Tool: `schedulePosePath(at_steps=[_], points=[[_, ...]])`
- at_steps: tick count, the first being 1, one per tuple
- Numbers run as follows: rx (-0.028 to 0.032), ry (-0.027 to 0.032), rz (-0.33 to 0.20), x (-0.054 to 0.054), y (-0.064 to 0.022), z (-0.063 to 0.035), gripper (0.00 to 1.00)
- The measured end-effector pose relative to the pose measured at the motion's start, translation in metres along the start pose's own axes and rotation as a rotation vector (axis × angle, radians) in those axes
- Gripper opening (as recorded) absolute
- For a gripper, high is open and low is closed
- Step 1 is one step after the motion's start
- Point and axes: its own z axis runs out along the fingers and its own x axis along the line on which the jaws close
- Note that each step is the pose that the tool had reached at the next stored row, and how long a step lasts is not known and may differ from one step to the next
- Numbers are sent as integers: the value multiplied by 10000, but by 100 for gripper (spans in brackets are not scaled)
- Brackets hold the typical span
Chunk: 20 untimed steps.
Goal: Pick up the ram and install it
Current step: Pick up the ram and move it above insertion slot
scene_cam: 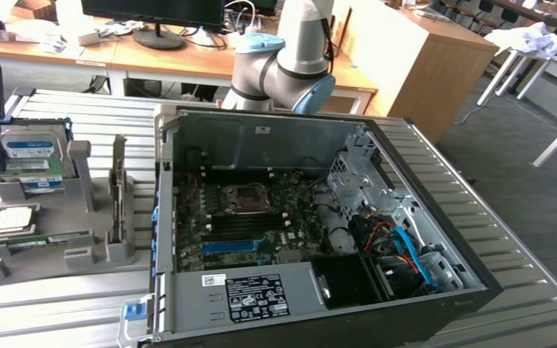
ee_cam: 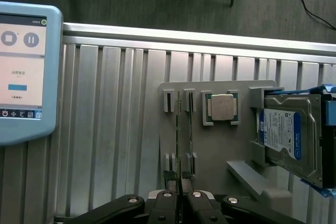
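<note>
Seemingly clamped on the ram (ee_cam: 179, 129), the fingers (ee_cam: 169, 176) should lift straight, keeping it clear of the holder (ee_cam: 220, 150).

Thin green ram (ee_cam: 178, 135), edge-on, in holder (ee_cam: 220, 145)

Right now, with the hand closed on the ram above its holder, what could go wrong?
1. The hand pinches the ram near its middle only, so the stick might tilt or slip when moved.
2. The ram hangs in the air above the grey holder; an askew move could knock it.
3. The processor chip lies in the holder below and might be knocked.
</note>
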Motion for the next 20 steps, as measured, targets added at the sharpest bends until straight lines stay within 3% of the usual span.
schedulePosePath(at_steps=[20], points=[[1, 0, -1, -5, 0, -251, 13]])
